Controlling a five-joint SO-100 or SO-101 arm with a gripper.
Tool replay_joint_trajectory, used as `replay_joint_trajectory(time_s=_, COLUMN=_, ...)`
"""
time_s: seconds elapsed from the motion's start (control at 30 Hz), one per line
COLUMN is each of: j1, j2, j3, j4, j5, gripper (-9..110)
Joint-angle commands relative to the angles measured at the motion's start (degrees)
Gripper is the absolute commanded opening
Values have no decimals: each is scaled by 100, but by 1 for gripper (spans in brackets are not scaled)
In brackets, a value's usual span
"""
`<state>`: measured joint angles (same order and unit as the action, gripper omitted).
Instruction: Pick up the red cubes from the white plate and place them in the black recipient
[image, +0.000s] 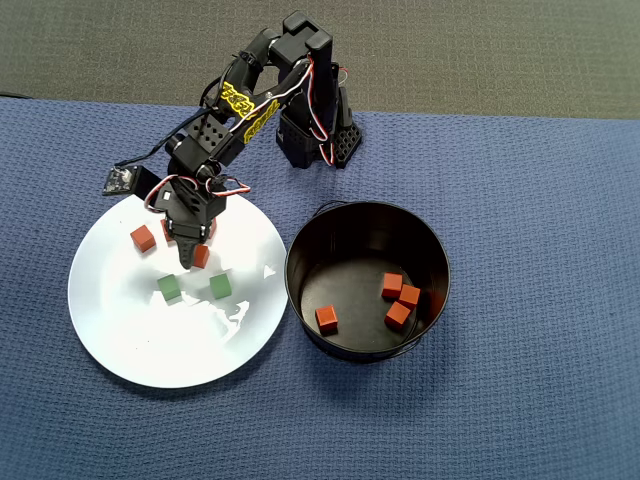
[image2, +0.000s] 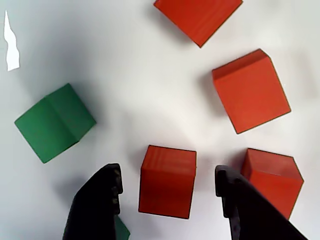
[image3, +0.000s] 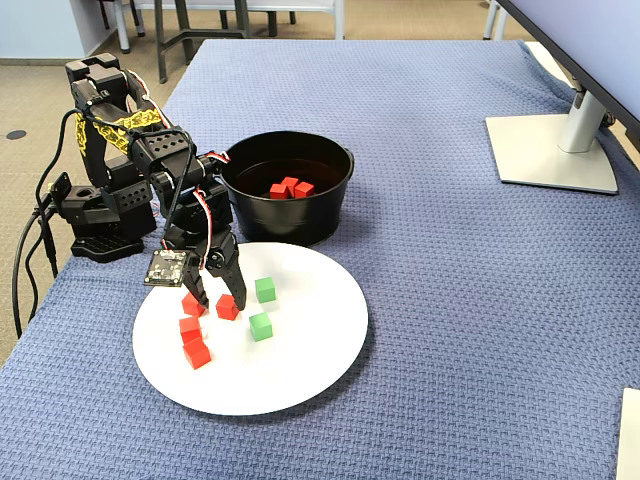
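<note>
Roughly halfway, you have four red cubes (image: 399, 300) in the black recipient (image: 437, 250) and four left on the white plate (image: 130, 340) — your end effector (image2: 167, 186) open astride one, gripping nothing.

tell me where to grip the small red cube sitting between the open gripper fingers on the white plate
Grip the small matte red cube by its two flat side faces, coming straight down from above. The open gripper already straddles it, one finger on each side. Another red cube sits close behind the right finger in the wrist view, so keep centred.
</note>
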<state>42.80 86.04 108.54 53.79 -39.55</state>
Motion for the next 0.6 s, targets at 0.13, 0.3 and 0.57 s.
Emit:
replay_joint_trajectory(time_s=0.13, j1=-114, j2=-97, j3=-62, j4=-281, j5=149, gripper=13)
replay_joint_trajectory(time_s=0.3, j1=-141, j2=-167, j3=-44, j4=-352, j5=220, gripper=12)
replay_joint_trajectory(time_s=0.57, j1=-325, j2=-70, j3=114, j4=-360, j5=308, gripper=11)
